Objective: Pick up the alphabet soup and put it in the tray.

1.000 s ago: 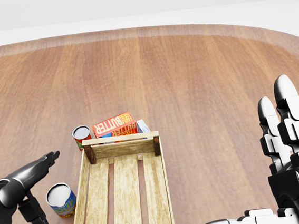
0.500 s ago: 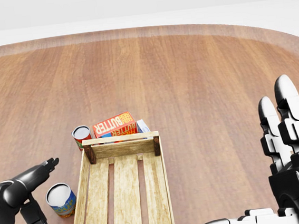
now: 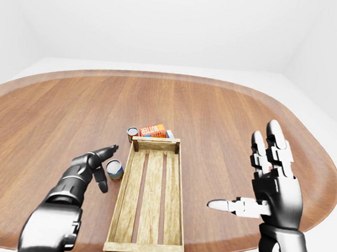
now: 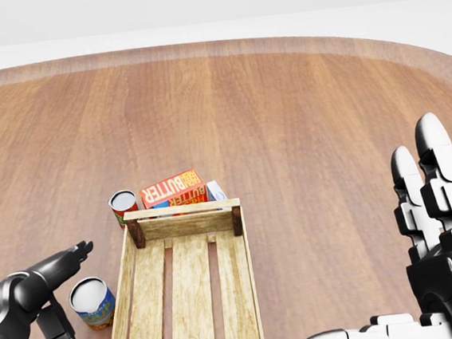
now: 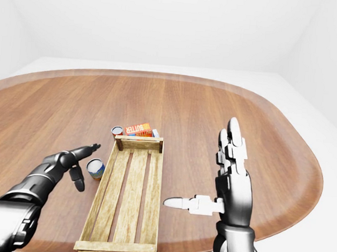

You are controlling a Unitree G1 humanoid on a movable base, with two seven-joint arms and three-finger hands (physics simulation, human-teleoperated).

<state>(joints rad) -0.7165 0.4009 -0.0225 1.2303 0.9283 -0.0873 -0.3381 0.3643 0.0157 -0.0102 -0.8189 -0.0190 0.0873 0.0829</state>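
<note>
Wooden tray (image 4: 188, 295) lies empty; the soup can (image 4: 92, 302) stands just left of it, ungrasped. Left hand (image 4: 40, 303) hovers wide beside the can. Reaching step: next, close fingers around it. Right hand (image 4: 432, 230) is spread, idle.

A smooth, polished wood-grain table (image 4: 285, 116) carries a pale slatted tray (image 4: 190, 293) of rough, unfinished planks, a printed cardboard butter box (image 4: 172, 189) and paper-labelled cans; the right hand (image 4: 442, 253) gleams in glossy black-and-white plastic.
</note>
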